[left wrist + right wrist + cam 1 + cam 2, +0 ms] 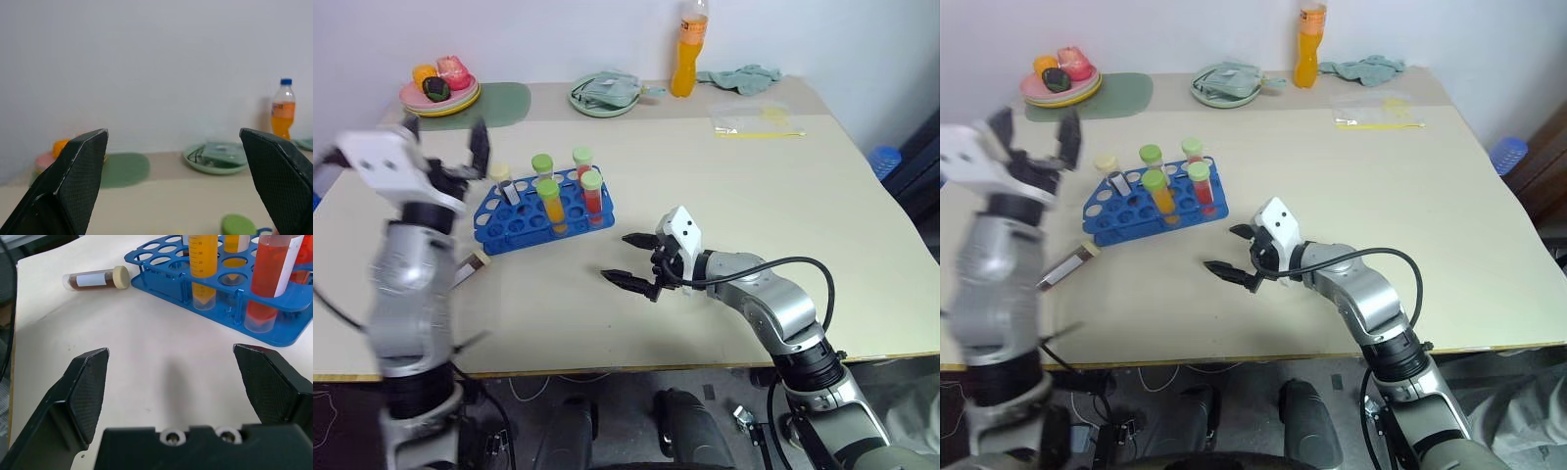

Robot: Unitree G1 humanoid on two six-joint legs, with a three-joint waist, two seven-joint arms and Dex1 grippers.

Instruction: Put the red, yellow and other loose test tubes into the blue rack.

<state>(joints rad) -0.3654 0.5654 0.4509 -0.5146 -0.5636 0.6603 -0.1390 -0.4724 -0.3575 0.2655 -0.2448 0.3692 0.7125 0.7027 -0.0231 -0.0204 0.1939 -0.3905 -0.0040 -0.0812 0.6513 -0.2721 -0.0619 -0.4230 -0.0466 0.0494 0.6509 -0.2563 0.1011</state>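
From the head views, five capped tubes stand upright in the blue rack (544, 209) while one dark tube (1069, 265) lies flat on the table (744, 215) beside it; the left gripper (176, 186) hovers spread, and the right gripper (171, 396), also spread, faces the dark tube's cream cap.

The counter (744, 235) lies bare across its middle and right side, giving open passage there. The blue rack (524, 223) stands left of centre with upright tubes (550, 201) rising above it, blocking any low sweep across. A dark tube (1067, 264) lies flat just beside the rack's near-left corner. Along the back edge stand an orange bottle (685, 59), plates (440, 98) and a cloth (744, 76).
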